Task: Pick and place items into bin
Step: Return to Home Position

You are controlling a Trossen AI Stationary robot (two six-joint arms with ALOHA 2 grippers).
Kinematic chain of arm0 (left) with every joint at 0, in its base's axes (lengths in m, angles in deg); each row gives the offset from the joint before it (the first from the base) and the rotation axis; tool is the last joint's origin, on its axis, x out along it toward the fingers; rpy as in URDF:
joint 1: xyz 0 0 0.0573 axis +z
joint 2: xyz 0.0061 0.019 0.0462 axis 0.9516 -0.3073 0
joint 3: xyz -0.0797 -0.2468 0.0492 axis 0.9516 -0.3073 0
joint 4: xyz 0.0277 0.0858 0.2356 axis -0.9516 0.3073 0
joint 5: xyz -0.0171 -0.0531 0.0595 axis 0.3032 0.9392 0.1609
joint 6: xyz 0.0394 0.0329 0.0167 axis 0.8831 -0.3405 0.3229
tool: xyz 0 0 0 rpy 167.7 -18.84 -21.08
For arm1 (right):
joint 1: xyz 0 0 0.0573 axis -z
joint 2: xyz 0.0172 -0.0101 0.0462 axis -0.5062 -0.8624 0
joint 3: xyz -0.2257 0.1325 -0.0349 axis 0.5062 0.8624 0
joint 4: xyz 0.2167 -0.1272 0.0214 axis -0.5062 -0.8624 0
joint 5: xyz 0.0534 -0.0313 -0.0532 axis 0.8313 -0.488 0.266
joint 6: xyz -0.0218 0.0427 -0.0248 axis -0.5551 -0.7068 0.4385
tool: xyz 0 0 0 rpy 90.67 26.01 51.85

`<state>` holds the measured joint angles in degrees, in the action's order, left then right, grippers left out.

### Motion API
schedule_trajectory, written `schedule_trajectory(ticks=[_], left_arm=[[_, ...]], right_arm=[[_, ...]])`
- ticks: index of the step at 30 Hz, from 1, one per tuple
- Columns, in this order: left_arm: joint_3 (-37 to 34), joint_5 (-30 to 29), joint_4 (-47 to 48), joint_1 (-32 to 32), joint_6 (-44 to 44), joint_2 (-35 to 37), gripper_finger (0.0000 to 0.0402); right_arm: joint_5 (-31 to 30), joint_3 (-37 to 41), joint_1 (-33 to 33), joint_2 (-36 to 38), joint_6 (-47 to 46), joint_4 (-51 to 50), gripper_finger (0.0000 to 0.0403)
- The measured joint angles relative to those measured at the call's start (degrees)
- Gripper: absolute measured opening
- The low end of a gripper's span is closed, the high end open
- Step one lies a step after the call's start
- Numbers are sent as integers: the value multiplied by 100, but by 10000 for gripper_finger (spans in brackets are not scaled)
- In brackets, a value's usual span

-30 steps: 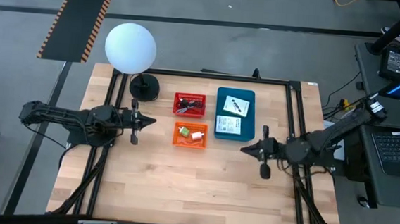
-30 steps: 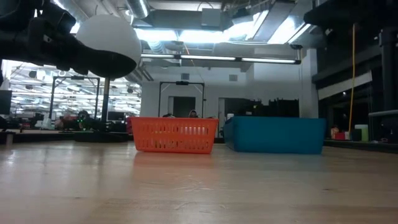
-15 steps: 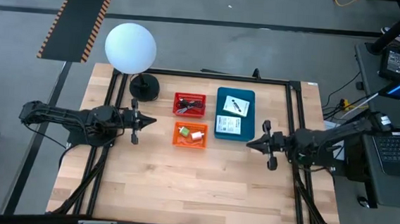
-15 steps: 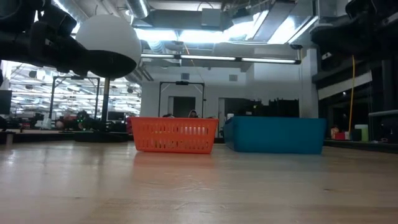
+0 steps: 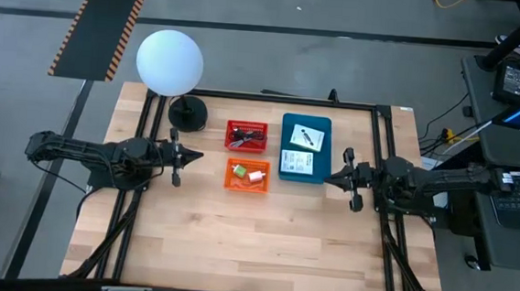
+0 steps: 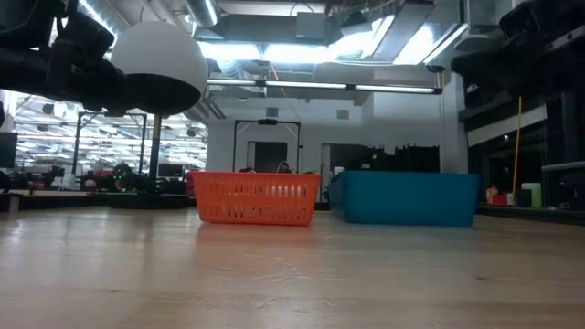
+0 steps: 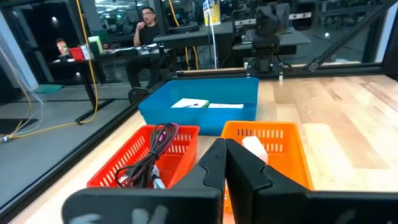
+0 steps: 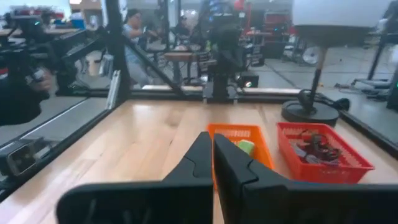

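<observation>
Three bins stand mid-table: a red basket (image 5: 246, 136) with dark cords (image 7: 152, 158), an orange basket (image 5: 248, 175) with a white and a green piece (image 8: 246, 147), and a blue bin (image 5: 305, 149) where two white packets (image 7: 194, 104) lie flat. My left gripper (image 5: 195, 157) hovers shut just left of the baskets, pointing level toward the table's right. To the right of the blue bin my right gripper (image 5: 328, 179) hovers shut, pointing level toward the table's left. Neither has anything between its fingers (image 7: 225, 152) (image 8: 213, 142).
A white globe lamp (image 5: 169, 62) stands on a black round base (image 5: 188, 113) at the table's far left corner. A black frame rail (image 5: 379, 154) runs along the table's edges. Bare wood fills the near half (image 5: 244, 245). People sit in the room beyond (image 7: 144, 18).
My right arm has swung and drawn back toward the table's right edge, coming down a little. Its gripper has shifted toward the far edge and turned from slanting to pointing straight at the table's left, staying shut.
</observation>
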<state>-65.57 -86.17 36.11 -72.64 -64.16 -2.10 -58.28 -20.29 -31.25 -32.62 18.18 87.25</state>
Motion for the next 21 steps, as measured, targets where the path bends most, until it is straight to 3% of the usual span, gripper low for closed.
schedule_trajectory(ticks=[6, 11, 21], left_arm=[[0, -11, -2, 0, 1, 0, 3], [0, -7, 12, 0, 1, 0, 3], [0, -322, -91, 0, -7, 48, 3]], right_arm=[[54, 338, 317, 53, 100, 287, 0], [618, 333, 564, 206, 39, 398, 0], [643, 333, 598, 223, -385, 314, 0]])
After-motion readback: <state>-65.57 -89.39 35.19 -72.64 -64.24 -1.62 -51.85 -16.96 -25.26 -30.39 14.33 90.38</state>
